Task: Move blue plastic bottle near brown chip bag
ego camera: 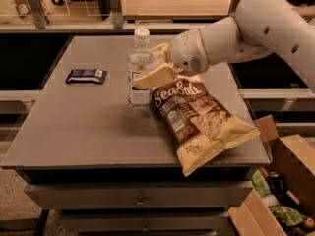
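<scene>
A grey table (83, 127) seen from the front and slightly above, with 3 loose items on it. The blue plastic bottle (138, 58) stands upright just behind the middle of the table, white cap on top, its base down at the tabletop. The gripper (146, 66) reaches in from the right and is opening around the bottle at label height. 1 cream finger (156, 75) crosses the front of the bottle and the other shows behind its right shoulder.

The white arm (266, 28) stretches away to the upper right, passing over the top of the brown chip bag (197, 122). The bag lies just right of the bottle, slanting toward the table's front right corner, where its cream lower end hangs past the edge. Its "Sea Salt" top corner sits right beside the bottle's lower half, under the front finger.

A flat dark blue wrapper (86, 75) lies well apart on the left side of the table. Below the tabletop are 2 drawers (140, 198). An open cardboard box (295, 156) holding mixed items stands on the floor at the lower right.
</scene>
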